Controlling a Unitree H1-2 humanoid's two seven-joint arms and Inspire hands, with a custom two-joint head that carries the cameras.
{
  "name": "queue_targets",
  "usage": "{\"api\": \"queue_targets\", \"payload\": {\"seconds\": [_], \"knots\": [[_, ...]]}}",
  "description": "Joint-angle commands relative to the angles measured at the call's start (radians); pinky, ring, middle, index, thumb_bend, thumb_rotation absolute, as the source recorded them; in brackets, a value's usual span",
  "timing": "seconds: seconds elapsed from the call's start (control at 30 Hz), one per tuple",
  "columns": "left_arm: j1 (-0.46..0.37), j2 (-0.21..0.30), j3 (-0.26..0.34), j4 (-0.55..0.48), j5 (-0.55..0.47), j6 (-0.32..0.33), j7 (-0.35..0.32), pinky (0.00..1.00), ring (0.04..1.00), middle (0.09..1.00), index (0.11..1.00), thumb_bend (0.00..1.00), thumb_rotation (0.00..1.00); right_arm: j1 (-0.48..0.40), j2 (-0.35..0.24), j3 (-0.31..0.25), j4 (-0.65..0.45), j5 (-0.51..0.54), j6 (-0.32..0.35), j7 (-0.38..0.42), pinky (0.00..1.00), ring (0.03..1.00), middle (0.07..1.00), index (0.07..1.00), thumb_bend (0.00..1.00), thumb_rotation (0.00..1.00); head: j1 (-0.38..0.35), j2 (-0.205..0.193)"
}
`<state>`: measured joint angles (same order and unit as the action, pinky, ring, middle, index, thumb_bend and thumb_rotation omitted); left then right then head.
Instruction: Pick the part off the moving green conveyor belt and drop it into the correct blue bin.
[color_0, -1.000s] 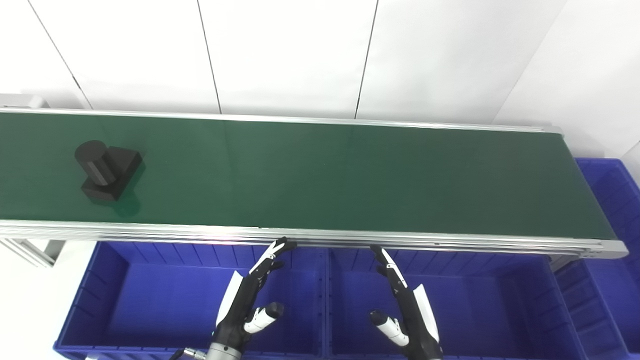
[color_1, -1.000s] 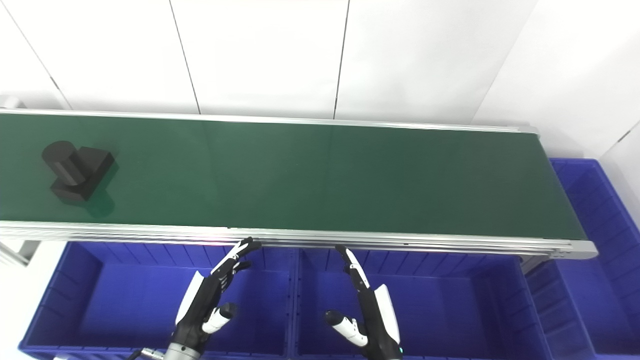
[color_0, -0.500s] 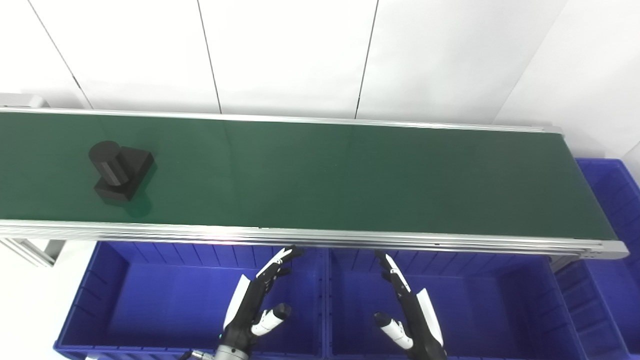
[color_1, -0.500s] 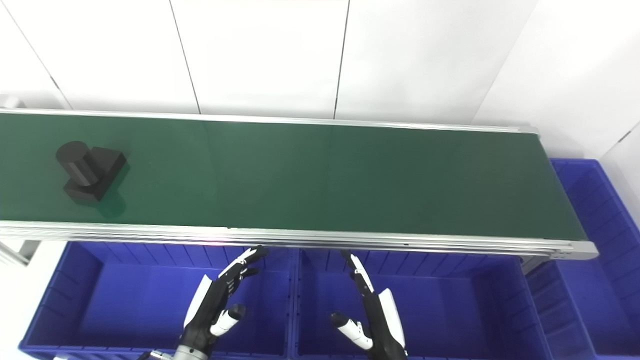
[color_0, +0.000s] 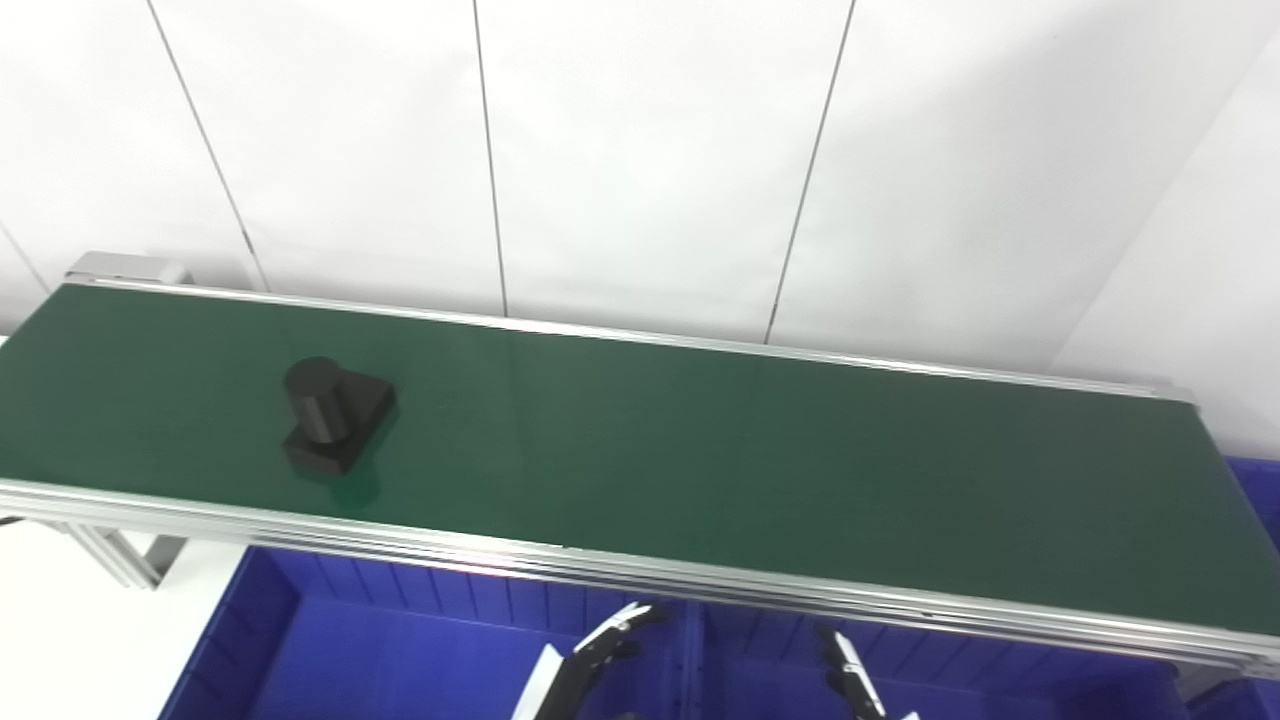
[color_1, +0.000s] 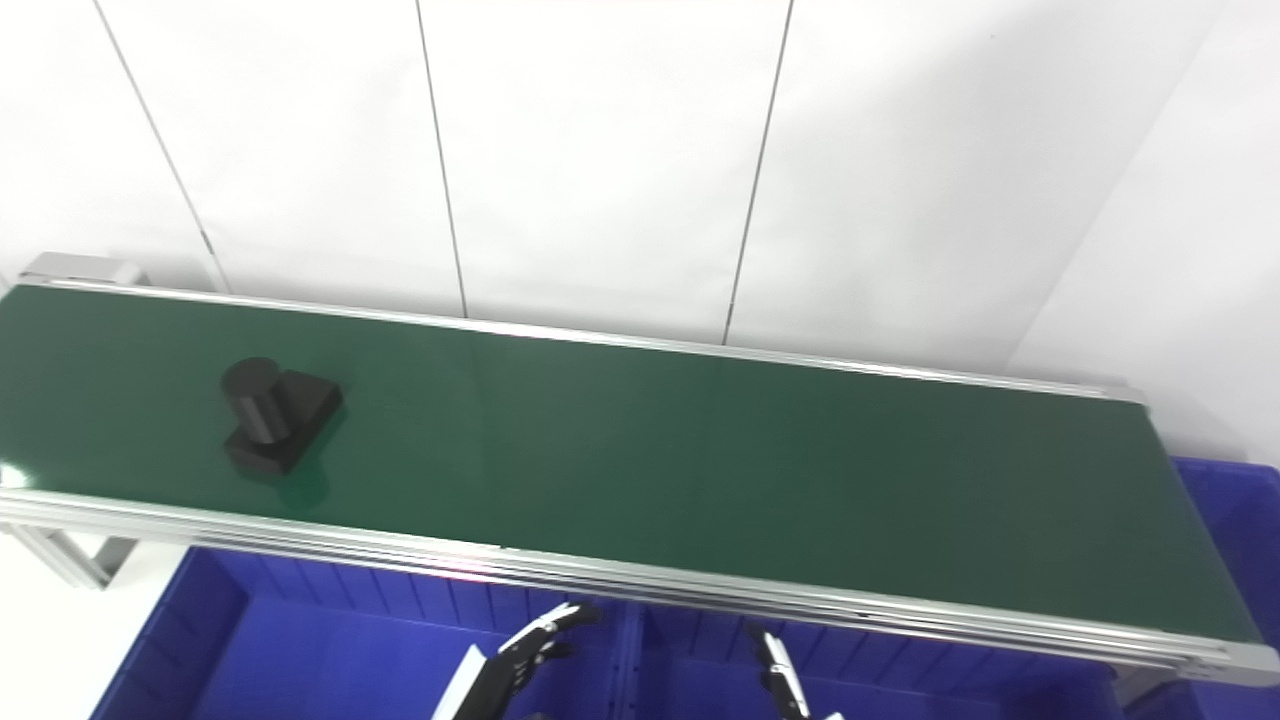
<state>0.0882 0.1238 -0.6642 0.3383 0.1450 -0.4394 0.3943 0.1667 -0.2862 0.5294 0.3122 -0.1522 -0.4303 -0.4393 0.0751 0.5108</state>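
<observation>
Part riding the belt at left, both hands waiting low at the bottom edge.

The black part (color_0: 335, 417), a block with a stub cylinder on top, sits on the green belt (color_0: 700, 460) in the left-centre of the frame, nearer the belt's front rail than its back. Both hands hold nothing: the left hand (color_0: 585, 665) and the right hand (color_0: 850, 685) poke up at the bottom centre over the blue bins (color_0: 400, 640), fingers extended and apart, though only the tips show, so the thumbs are probably spread too. The part lies well up and to the left of the left hand, with the front rail between them. The risk: mistime the reach and the fingers clip the rail or knock the part askew.
</observation>
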Motion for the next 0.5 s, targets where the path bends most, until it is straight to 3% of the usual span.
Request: {"api": "queue_targets", "payload": {"seconds": [0.0, 0.47], "knots": [[-0.028, -0.007, -0.016, -0.001, 0.024, -0.031, 0.039, 0.78, 0.886, 0.89, 0.794, 1.0, 0.99, -0.009, -0.007, -0.002, -0.007, 0.0, -0.04, 0.002, 0.93, 0.961, 0.98, 0.957, 0.91, 1.0, 0.008, -0.004], [-0.055, 0.005, -0.076, 0.022, 0.027, -0.031, 0.113, 0.77, 0.875, 0.883, 0.789, 1.0, 0.97, -0.012, -0.01, -0.004, 0.0, 0.0, -0.04, 0.003, 0.91, 0.954, 0.981, 0.954, 0.9, 1.0, 0.025, -0.011]]}}
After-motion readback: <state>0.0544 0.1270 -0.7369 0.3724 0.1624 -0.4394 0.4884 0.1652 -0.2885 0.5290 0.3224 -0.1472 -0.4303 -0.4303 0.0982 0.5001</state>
